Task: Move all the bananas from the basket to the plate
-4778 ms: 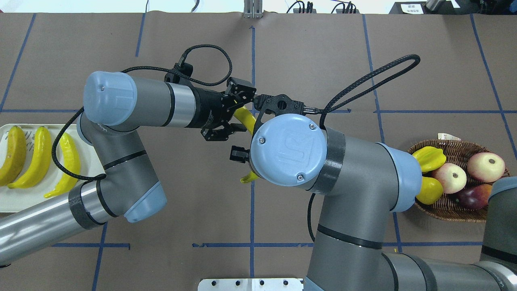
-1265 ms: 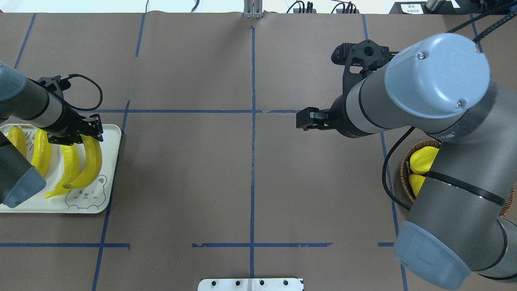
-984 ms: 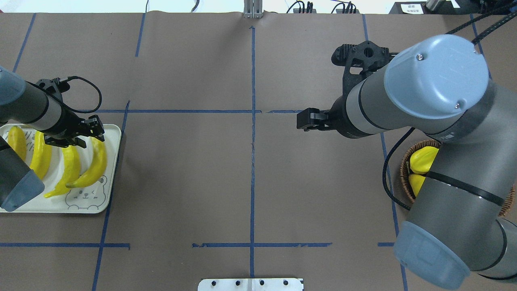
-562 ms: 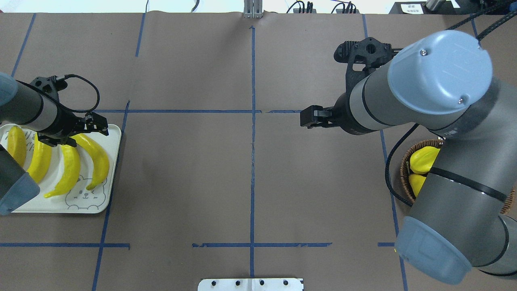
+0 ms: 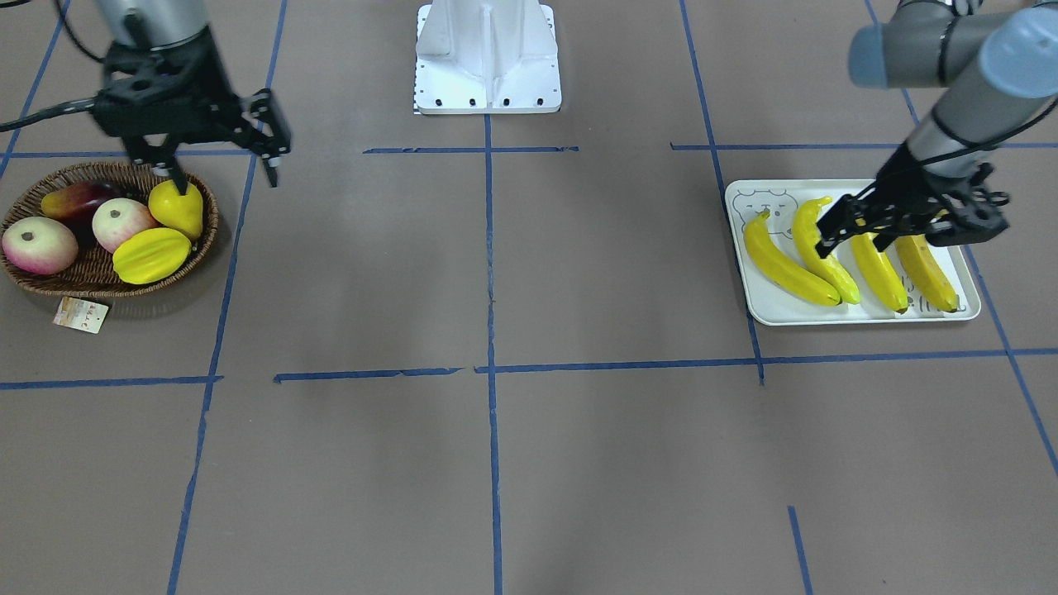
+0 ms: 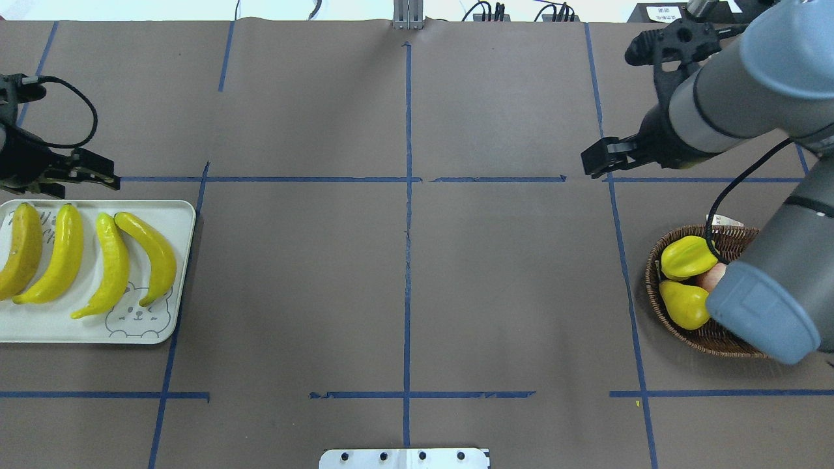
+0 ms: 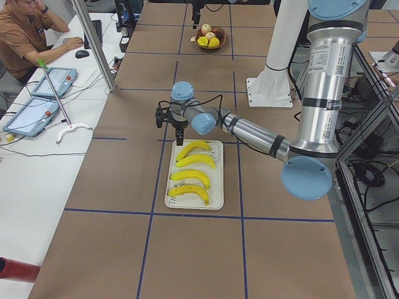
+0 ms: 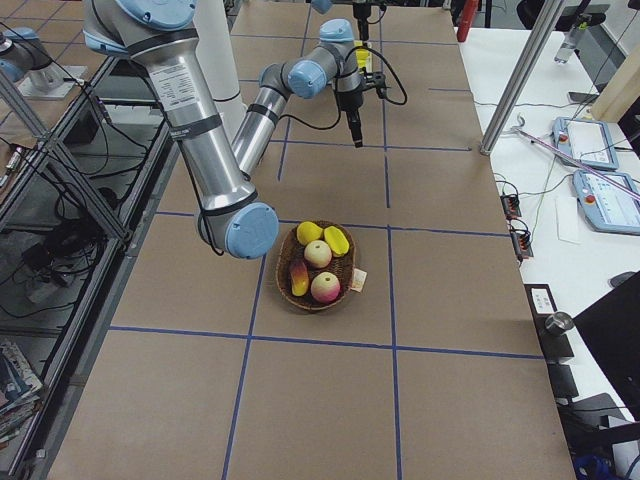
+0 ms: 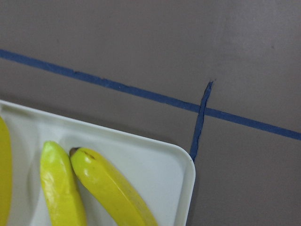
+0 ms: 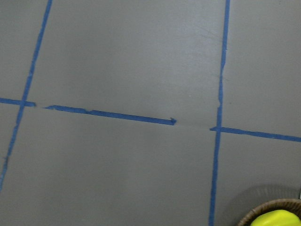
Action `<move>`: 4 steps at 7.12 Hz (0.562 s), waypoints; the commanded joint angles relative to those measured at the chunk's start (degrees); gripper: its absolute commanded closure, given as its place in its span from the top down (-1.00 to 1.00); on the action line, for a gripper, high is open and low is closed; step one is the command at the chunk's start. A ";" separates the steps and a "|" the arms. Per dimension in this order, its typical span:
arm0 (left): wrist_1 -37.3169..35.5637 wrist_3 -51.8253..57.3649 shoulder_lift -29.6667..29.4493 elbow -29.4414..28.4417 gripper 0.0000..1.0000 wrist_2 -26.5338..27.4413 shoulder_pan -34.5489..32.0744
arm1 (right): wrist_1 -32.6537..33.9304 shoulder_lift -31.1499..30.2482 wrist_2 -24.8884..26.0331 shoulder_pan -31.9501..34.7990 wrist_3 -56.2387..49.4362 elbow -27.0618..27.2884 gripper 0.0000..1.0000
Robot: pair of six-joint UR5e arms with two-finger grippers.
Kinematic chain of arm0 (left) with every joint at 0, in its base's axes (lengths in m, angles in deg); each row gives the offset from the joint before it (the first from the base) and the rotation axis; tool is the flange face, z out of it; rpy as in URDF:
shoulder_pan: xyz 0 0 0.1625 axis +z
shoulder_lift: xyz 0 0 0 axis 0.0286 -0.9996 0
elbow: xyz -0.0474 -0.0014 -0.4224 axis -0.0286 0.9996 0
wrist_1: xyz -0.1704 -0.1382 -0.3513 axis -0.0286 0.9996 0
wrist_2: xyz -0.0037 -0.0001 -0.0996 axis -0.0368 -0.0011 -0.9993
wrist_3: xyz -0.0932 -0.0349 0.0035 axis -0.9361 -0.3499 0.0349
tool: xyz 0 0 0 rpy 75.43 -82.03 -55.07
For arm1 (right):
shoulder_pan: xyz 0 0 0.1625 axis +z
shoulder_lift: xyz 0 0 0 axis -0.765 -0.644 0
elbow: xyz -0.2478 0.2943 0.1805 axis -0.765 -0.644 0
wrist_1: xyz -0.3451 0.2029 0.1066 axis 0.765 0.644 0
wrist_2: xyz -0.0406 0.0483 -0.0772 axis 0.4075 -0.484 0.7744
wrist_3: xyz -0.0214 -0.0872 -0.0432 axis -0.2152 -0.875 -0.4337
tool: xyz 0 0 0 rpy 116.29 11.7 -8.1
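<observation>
Black left gripper (image 5: 884, 240) gapes empty by far edge of plate (image 6: 184, 216) | right gripper (image 5: 223, 178) spread too, off from basket (image 5: 83, 285) | four bananas (image 6: 148, 255) side by side on plate, none in basket | look light, stiff, slick-ish plastic; pinch mid-body imo

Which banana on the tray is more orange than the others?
The dull, orange-tinged plastic banana at the row's end farthest from the grey bear face on the pale rectangular tray; the other three bananas are bright lemon yellow.
</observation>
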 commanded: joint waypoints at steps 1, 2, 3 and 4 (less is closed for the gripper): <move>-8.51 23.50 1.95 -0.70 1.00 -2.56 -10.51 | -0.01 -3.84 -12.17 15.51 -21.32 -6.77 1.00; -16.23 35.53 2.13 -0.71 1.00 -3.09 -16.39 | 0.25 -4.29 -15.35 21.59 -32.74 -11.42 1.00; -23.27 44.18 2.13 -0.79 1.00 -3.09 -21.85 | 0.17 -5.08 -16.34 25.91 -40.86 -15.04 1.00; -28.22 52.70 2.13 -1.75 1.00 -3.09 -26.51 | -0.01 -8.13 -17.31 28.65 -47.47 -16.82 1.00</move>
